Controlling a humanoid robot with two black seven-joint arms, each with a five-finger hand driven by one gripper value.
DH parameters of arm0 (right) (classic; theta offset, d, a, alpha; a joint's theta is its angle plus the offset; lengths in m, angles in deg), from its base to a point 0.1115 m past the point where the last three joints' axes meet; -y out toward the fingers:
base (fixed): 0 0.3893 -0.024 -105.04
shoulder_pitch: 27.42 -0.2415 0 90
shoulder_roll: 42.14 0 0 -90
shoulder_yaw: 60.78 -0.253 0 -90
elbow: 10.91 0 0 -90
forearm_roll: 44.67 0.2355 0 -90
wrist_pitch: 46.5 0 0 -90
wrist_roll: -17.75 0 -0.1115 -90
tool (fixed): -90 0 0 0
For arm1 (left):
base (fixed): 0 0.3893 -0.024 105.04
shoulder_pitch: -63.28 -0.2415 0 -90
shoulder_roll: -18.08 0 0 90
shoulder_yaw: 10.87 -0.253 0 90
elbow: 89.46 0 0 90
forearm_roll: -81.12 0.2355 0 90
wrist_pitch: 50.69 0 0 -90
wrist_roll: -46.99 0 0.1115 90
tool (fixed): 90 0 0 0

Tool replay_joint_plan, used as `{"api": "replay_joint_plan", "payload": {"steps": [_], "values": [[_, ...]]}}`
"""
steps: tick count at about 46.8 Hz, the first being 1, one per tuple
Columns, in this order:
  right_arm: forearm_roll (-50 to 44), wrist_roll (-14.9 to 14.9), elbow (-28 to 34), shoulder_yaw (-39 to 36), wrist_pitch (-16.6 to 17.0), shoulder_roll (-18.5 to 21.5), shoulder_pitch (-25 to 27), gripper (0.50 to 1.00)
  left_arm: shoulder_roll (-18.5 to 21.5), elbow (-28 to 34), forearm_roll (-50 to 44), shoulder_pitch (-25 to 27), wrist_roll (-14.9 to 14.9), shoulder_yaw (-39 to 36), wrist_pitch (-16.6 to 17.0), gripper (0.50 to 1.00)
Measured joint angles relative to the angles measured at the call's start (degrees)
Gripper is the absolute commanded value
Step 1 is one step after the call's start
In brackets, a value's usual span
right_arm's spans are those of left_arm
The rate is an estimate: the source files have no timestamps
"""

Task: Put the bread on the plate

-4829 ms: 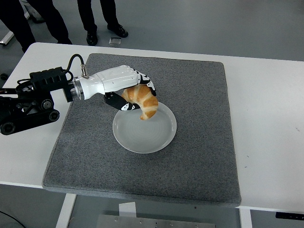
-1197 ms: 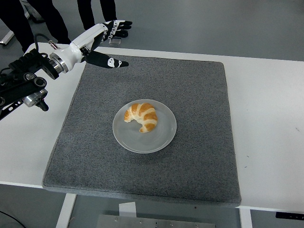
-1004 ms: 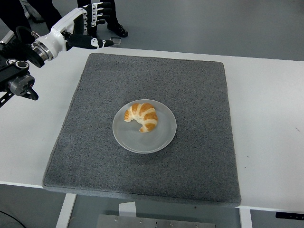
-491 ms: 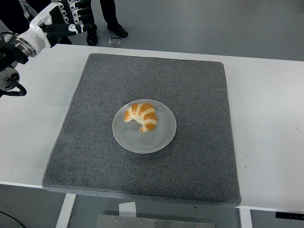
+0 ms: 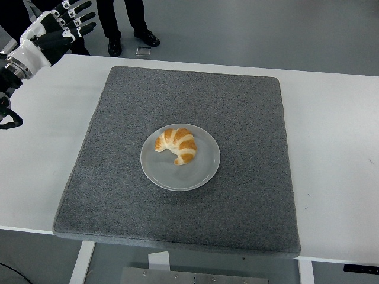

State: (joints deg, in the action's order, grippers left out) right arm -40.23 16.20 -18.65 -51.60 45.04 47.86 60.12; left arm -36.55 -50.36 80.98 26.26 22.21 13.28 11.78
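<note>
On the plate (image 5: 201, 175) our bread (image 5: 177, 144) rests; left hand (image 5: 54, 29), fingers spread and empty, risks little beyond snagging its cable.

We see a croissant (image 5: 176, 145) lying on a round grey plate (image 5: 201, 171), which rests near the middle of a grey mat (image 5: 249, 118) on the white surface (image 5: 331, 148). Our left hand (image 5: 50, 29) is at the top left corner, above the surface's far edge, with its fingers (image 5: 80, 13) spread and holding nothing. Behind the surface, a person's legs (image 5: 124, 23) stand on the floor.
</note>
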Motion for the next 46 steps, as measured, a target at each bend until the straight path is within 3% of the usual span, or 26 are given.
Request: {"api": "replay_joint_plan", "payload": {"steps": [14, 46], "values": [[0.1, 0.0, -0.3, 0.1, 0.6, 0.0, 0.1, 0.952, -2.7, -0.2, -3.0, -1.5, 0.0, -0.4, 1.6, 0.981], [0.2, 0.1, -0.8, -0.1, 0.0, 0.0, -1.5, 0.952, -2.9, -0.1, -2.2, -2.2, 0.0, -0.6, 1.7, 0.984]]}}
